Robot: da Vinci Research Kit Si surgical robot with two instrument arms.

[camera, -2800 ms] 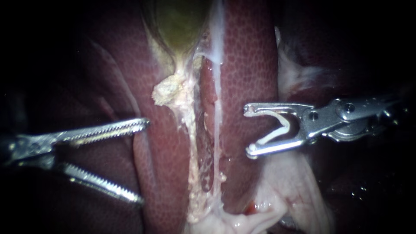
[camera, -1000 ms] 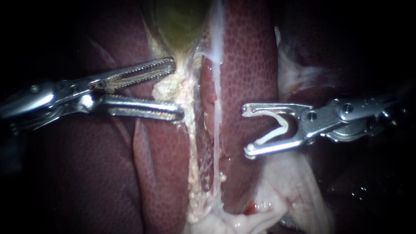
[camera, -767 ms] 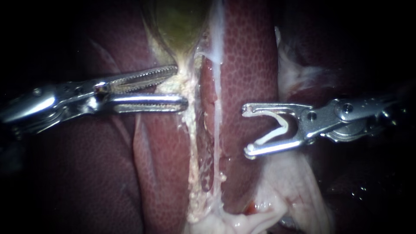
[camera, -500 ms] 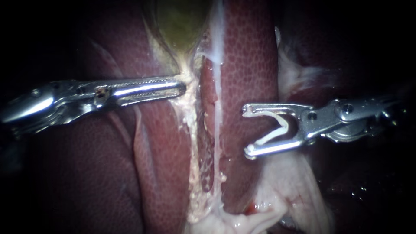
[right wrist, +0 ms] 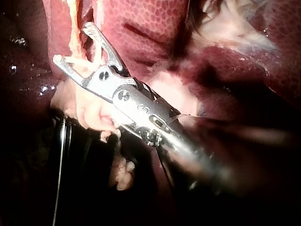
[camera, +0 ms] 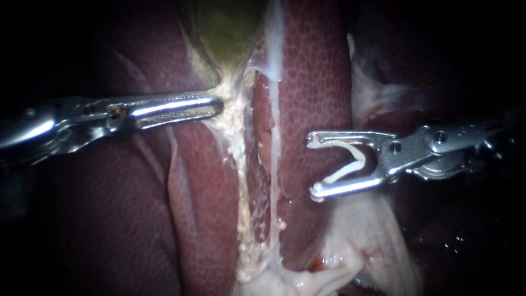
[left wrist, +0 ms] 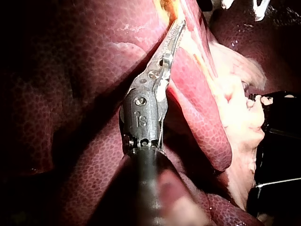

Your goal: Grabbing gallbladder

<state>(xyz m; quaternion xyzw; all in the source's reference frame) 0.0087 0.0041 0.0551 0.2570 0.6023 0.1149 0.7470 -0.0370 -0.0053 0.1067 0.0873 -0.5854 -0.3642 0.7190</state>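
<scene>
Left instrument [camera: 211,105] now astride gallbladder [camera: 226,30] neck (tight)

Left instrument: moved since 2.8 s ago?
Yes. The left instrument has gone up and rightward over the liver, and is now clamped on the pale tissue just below the gallbladder. The right instrument, holding a clip, has not moved.

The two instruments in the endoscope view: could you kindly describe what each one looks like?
My left instrument is silver metal, with long, slim jaws toothed along their inner faces, hinged on a riveted wrist atop a dark shaft. My right instrument is silver too, with shorter, stouter jaws hooked at the tips and round pivot pins.
</scene>
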